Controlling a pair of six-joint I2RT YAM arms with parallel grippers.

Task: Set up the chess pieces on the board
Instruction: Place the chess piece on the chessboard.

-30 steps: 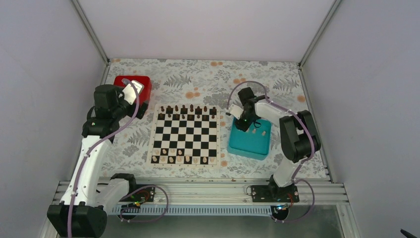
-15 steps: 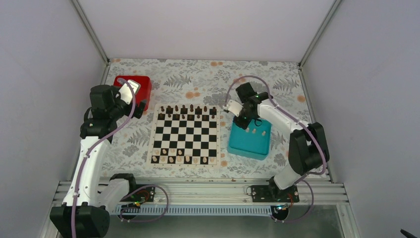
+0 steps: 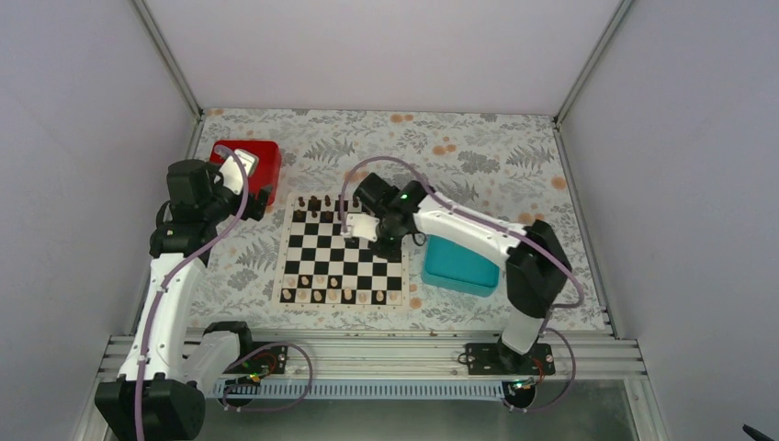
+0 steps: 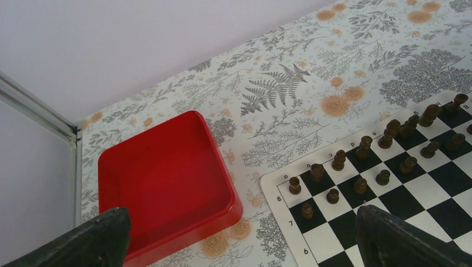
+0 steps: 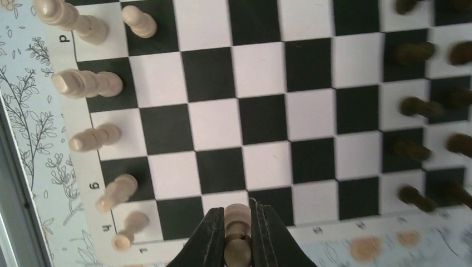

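Far left: red square plastic tray [image 4: 167, 183], looks empty. Beside it left claw [image 4: 245, 228] hangs spread wide, holding nothing, out of way. Middle of flowery tabletop [image 3: 514, 147]: black-and-white chessboard [image 3: 344, 248], dark pieces [image 4: 362, 147] far side, pale pieces [image 5: 86, 83] near side. Over board's right edge, right claw [image 5: 237, 228] pinches pale wooden pawn [image 5: 237, 236], probably for half-filled second row. Many free squares around. Just right of board: teal tray [image 3: 459, 266].

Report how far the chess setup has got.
Done: the dark pieces stand in two rows at the far edge, the red tray is empty, and the light back row is lined up. In hand: the right hand grips a light piece over the board. Left: the light pawn row, where only four pawns show.
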